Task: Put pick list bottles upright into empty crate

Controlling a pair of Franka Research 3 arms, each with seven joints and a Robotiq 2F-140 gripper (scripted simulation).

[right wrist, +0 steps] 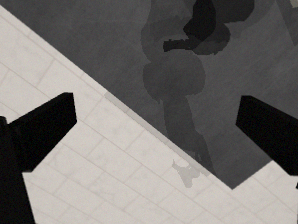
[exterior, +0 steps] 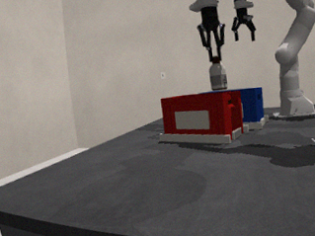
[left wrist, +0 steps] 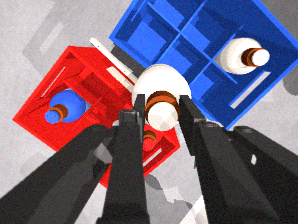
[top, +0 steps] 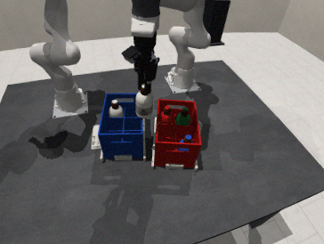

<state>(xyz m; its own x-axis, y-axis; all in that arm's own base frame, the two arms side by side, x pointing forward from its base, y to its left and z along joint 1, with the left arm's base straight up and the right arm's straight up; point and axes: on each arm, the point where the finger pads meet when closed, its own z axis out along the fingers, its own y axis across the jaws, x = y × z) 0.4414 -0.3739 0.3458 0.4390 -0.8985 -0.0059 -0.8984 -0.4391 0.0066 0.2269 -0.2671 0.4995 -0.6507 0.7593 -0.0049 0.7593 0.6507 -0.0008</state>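
Table (top: 214, 191) (exterior: 108, 186): dark gray, under both crates
Left gripper (top: 144, 82) (exterior: 216, 57) (left wrist: 161, 107): closed on white bottle (top: 144, 103) (exterior: 218, 77) (left wrist: 162, 82), upright above the crates
Right gripper (exterior: 244, 37) (right wrist: 156, 110): open
Blue crate (top: 121, 144) (exterior: 253, 105) (left wrist: 181, 33): one white bottle
Red crate (top: 177, 155) (exterior: 167, 111) (left wrist: 107, 172): red, green, blue bottles

Robot lab: arms (top: 60, 49) (exterior: 294, 42) bolted onto dark table (top: 53, 187) (exterior: 108, 186).

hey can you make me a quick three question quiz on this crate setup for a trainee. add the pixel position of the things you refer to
1. True or false: the blue crate (top: 121, 149) (exterior: 253, 105) (left wrist: 272, 30) holds a white-capped bottle (top: 116, 109) (left wrist: 239, 56).
2. Multiple choice: what does the left gripper (top: 143, 85) (exterior: 216, 57) (left wrist: 161, 107) hold?
A) a green bottle
B) a white bottle (top: 144, 104) (exterior: 218, 77) (left wrist: 161, 82)
C) nothing
3. Fill in: the right gripper (exterior: 244, 36) (right wrist: 157, 109) is ____ (open or shut).

Key: 1 true; 2 B; 3 open.
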